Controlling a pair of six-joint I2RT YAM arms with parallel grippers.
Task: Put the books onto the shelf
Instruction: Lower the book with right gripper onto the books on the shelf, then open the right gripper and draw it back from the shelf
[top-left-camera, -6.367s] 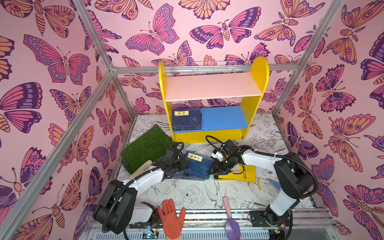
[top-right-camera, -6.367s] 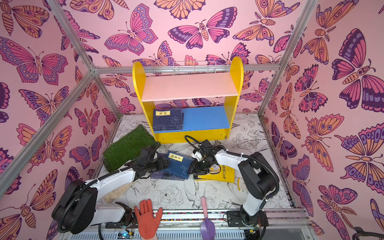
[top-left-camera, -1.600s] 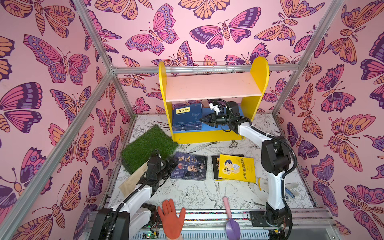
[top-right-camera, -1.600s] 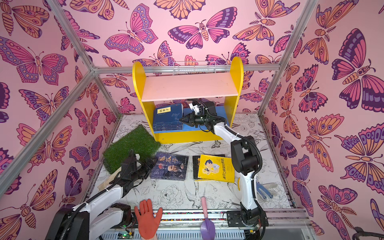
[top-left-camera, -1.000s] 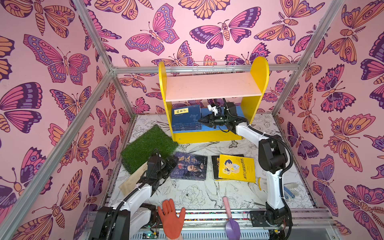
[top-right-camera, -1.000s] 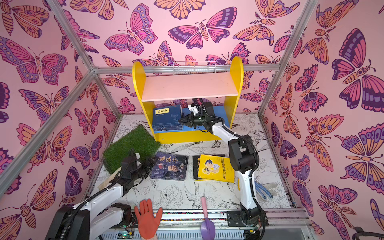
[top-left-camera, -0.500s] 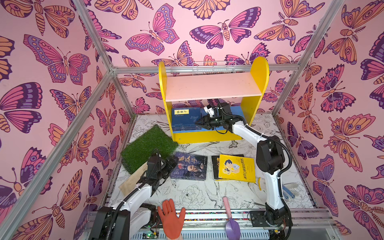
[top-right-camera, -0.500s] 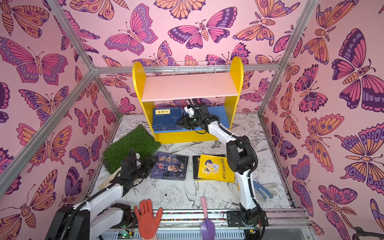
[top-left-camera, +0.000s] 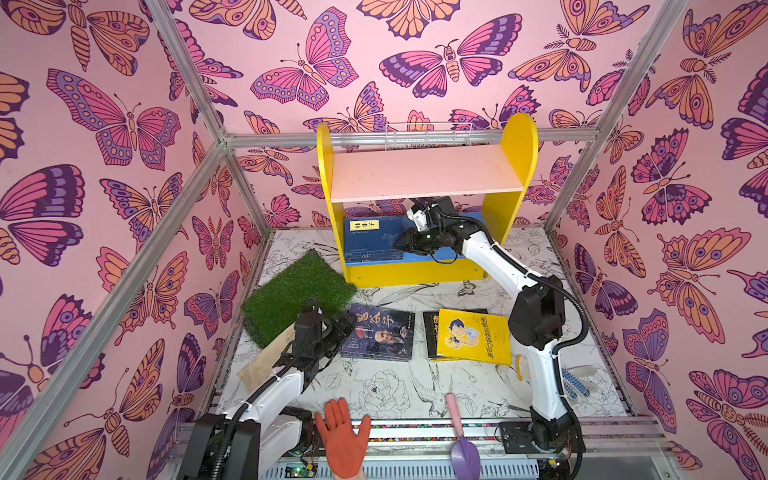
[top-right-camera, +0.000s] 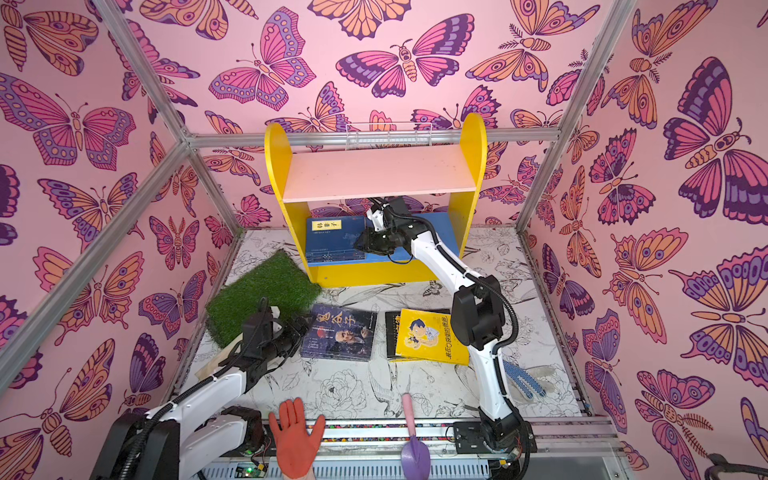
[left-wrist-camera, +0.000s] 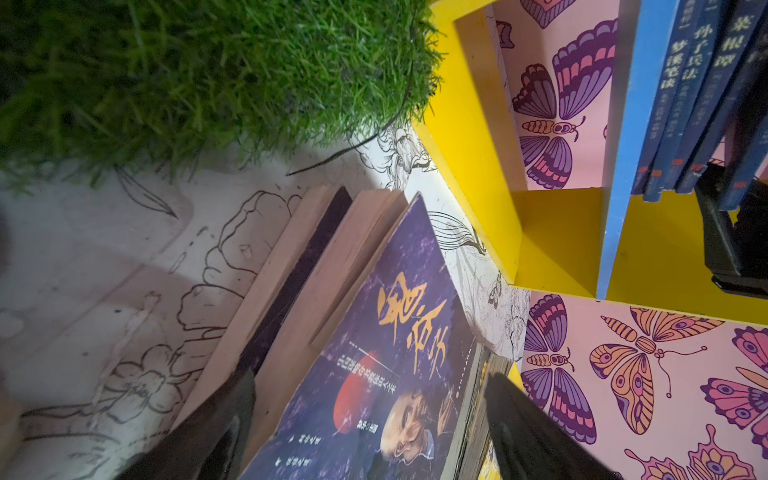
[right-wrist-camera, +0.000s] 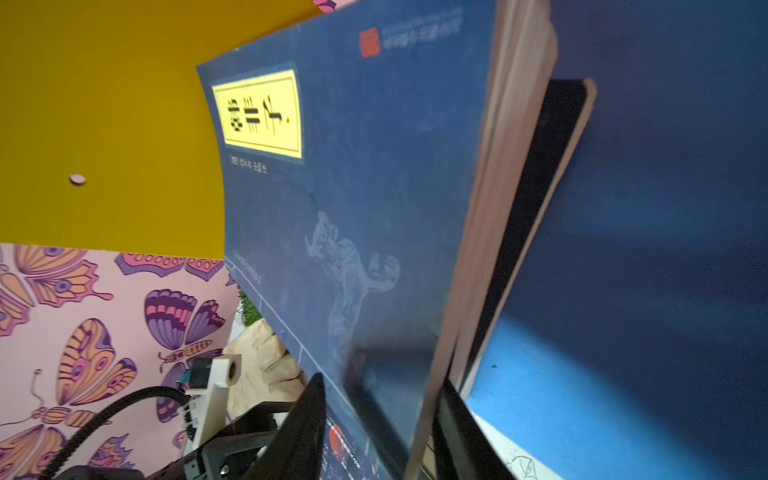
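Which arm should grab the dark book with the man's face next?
Left. The left claw hangs open right at the edge of the dark portrait book. The right claw is far off inside the shelf, by the navy book.

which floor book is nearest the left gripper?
The dark portrait-cover book, right at the left gripper tips, next to the grass mat. The yellow cartoon book lies farther right, beyond it.
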